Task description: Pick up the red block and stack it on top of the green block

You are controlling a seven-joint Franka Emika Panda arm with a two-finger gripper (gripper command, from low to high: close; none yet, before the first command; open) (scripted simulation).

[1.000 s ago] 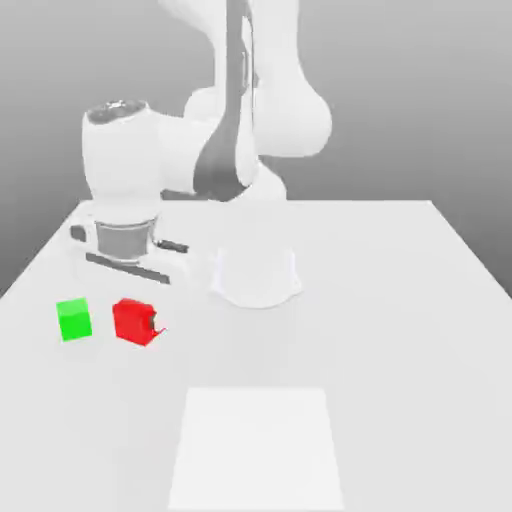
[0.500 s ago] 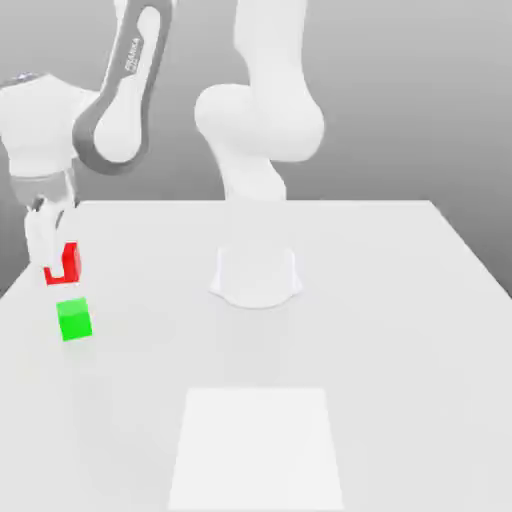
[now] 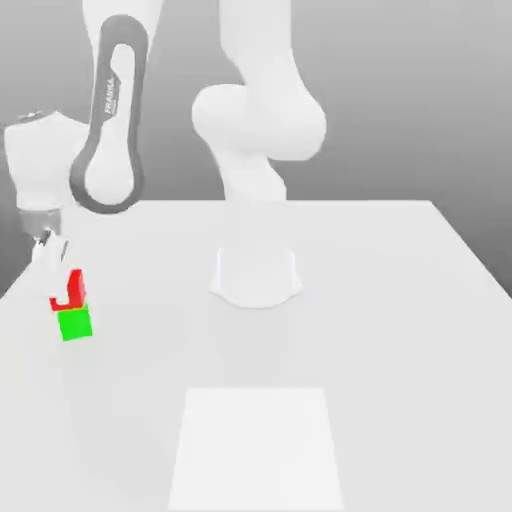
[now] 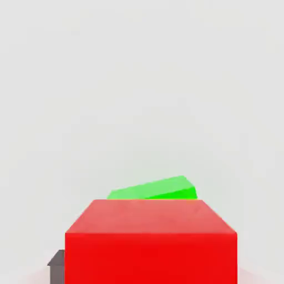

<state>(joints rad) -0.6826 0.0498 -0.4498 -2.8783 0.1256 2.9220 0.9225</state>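
The red block (image 3: 73, 287) is held just above the green block (image 3: 75, 324) at the exterior view's left, near the table's edge, and the two don't touch yet. My gripper (image 3: 60, 288) reaches down from the white hand (image 3: 38, 170) and stands around the red block, hiding part of its side. In the hand view the red block (image 4: 150, 244) is very close, with a sliver of the green block (image 4: 152, 188) showing just past it.
The arm's white round base (image 3: 255, 275) stands at the middle of the white table (image 3: 400, 330). A pale square patch (image 3: 257, 450) lies on the table near its front edge.
A second ago the red block lay on the table beside the green one. It was lifted, carried over the green block, and is now held just above it.
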